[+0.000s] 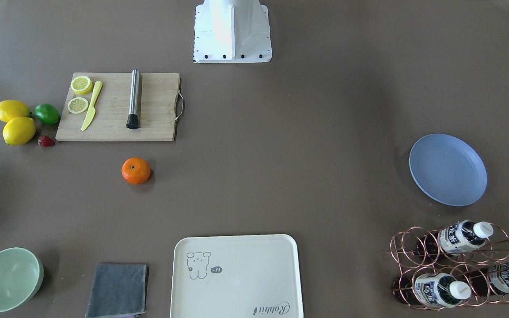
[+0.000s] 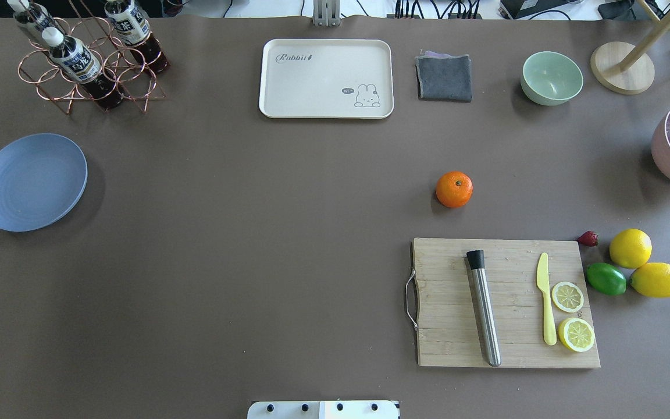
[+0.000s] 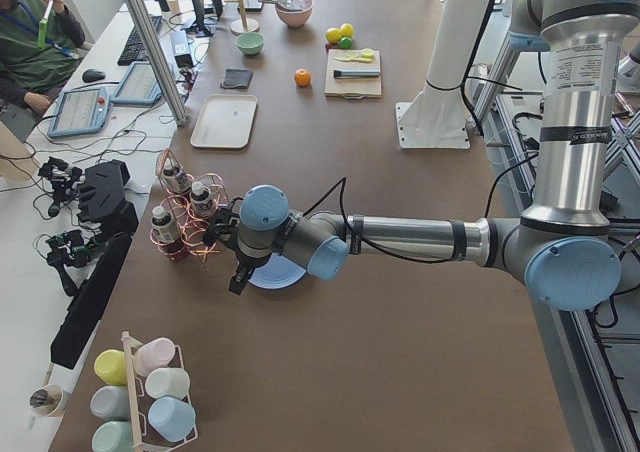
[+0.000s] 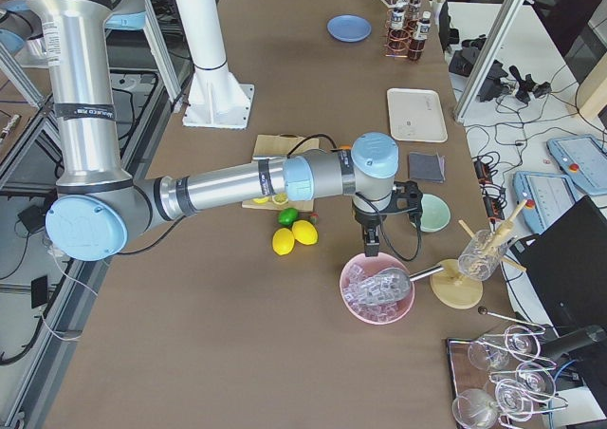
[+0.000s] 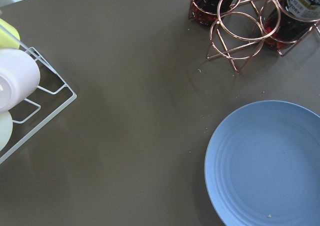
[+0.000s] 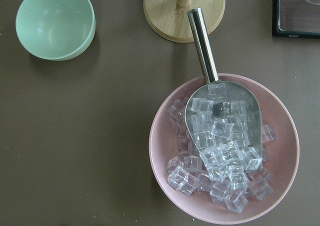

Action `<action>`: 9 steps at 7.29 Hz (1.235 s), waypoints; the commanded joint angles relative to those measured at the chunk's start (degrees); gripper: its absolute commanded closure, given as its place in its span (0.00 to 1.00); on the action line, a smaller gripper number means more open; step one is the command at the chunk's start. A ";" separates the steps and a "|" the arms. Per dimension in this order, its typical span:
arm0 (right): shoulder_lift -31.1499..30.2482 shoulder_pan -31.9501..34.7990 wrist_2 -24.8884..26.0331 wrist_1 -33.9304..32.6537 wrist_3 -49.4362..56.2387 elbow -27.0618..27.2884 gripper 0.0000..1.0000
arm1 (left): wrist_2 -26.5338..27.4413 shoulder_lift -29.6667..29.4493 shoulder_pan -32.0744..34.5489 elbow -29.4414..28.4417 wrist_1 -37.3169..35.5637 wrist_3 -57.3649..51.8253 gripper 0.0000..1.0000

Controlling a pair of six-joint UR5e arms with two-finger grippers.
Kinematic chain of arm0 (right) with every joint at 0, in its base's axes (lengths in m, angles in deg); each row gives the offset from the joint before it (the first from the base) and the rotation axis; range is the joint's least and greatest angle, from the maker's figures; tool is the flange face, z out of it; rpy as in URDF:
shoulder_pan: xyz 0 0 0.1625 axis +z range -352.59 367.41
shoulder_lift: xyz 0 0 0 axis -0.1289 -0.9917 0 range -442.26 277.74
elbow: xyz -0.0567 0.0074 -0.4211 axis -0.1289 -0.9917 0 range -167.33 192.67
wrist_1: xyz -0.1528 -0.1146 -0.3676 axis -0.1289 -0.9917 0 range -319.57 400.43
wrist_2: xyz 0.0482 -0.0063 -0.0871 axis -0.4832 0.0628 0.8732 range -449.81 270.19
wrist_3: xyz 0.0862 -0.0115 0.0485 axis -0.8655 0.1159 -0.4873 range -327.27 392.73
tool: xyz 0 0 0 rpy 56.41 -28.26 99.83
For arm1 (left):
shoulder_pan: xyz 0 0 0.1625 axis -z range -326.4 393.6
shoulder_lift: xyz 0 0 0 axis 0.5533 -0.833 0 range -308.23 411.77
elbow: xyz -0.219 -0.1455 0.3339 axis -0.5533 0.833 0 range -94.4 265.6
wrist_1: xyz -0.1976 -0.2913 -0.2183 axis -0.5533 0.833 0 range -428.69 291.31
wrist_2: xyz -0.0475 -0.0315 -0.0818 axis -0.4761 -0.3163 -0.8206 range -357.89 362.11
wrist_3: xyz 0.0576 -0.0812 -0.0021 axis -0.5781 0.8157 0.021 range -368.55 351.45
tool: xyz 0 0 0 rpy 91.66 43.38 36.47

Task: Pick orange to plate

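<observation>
The orange (image 2: 454, 189) sits alone on the brown table, just beyond the cutting board's far edge (image 1: 136, 170) (image 3: 302, 77). The blue-lavender plate (image 2: 31, 181) lies bare at the table's other end (image 1: 448, 169) (image 5: 270, 166). My left gripper (image 3: 238, 280) hangs above the table beside the plate (image 3: 283, 275), and it shows only in the exterior left view, and it is open. My right gripper (image 4: 368, 249) hovers over a pink ice bowl, far from the orange. It shows only in the exterior right view, and it is also open.
A cutting board (image 2: 506, 302) holds a steel muddler, a yellow knife and lemon halves. Beside it lie two lemons (image 2: 630, 248), a lime and a strawberry. A cream tray (image 2: 326, 78), grey cloth, green bowl (image 2: 551, 77), bottle rack (image 2: 88, 58) and pink ice bowl (image 6: 225, 146) line the edges.
</observation>
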 commanded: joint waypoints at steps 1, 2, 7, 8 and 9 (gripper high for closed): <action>2.72 -2.37 -1.08 0.00 -4.01 -0.11 0.00 | 0.16 -1.15 -6.23 -9.26 19.54 14.12 0.02; 3.69 -3.69 -1.08 0.00 -5.33 -0.37 0.00 | 0.42 -1.24 -8.43 -10.35 22.84 18.52 0.02; 5.11 -4.85 -0.73 0.09 -9.12 0.42 0.00 | 6.22 -3.52 -14.95 -17.90 27.44 19.00 0.02; 5.11 -4.85 -0.64 0.09 -9.12 0.51 0.00 | 6.22 -3.53 -15.22 -18.61 27.61 19.00 0.02; 5.11 -4.85 -0.55 0.09 -9.12 0.94 0.00 | 5.96 -3.27 -15.31 -19.23 27.96 19.09 0.02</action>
